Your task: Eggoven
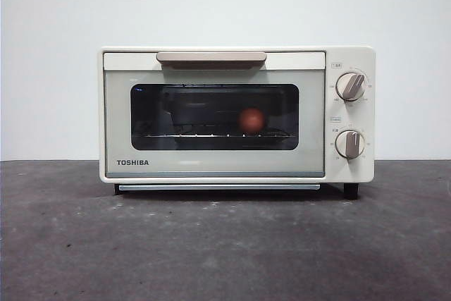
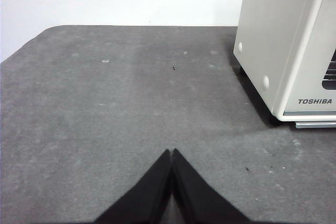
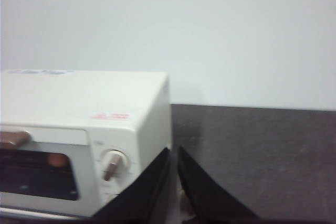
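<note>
Two arms are kept back from the boxy cream TOSHIBA toaster oven (image 1: 236, 114), whose dark glass door (image 1: 214, 116) is seen closed with the small smooth reddish-brown egg (image 1: 251, 120) resting inside on the wire rack (image 1: 218, 133), toward the knob side. The task is judged essentially done. Trouble could yet be caused from here — the right gripper (image 3: 173, 153) is held well back from the oven's knob corner, but a careless sweep could knock the upper knob (image 3: 112, 164) or jolt the casing, and the egg could be rolled along the rack.

The left gripper (image 2: 172, 153) is held low over the dark grey felt-covered table (image 2: 131, 103), pointing past the oven's side panel, its jaws pressed together on nothing. The right gripper is held higher, level with the oven's upper front, its jaws nearly closed — only a thin slit is seen between them — and nothing is gripped.
</note>
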You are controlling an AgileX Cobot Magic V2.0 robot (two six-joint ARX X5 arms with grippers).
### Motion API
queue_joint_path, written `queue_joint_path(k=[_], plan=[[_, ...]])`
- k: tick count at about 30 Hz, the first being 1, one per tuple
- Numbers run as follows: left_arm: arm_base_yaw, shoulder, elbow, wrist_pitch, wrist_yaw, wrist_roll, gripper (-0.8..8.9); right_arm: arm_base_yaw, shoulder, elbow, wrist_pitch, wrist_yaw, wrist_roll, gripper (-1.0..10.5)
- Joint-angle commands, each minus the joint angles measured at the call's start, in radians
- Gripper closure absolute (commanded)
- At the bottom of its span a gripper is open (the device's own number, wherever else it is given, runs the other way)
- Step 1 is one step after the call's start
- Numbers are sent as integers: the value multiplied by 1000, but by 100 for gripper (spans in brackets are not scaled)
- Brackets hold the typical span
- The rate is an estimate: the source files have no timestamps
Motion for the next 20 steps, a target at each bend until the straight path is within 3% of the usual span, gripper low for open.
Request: queue_joint_path(k=[1, 14, 20], plan=[[2, -1, -27, -3, 0, -8, 806, -26, -46, -89, 58, 7, -48, 941], [2, -1, -27, -3, 0, -8, 806, -53, -248, -417, 142, 6, -39, 941], [2, -1, -27, -3, 0, -8, 806, -53, -294, -439, 43, 7, -40, 941]])
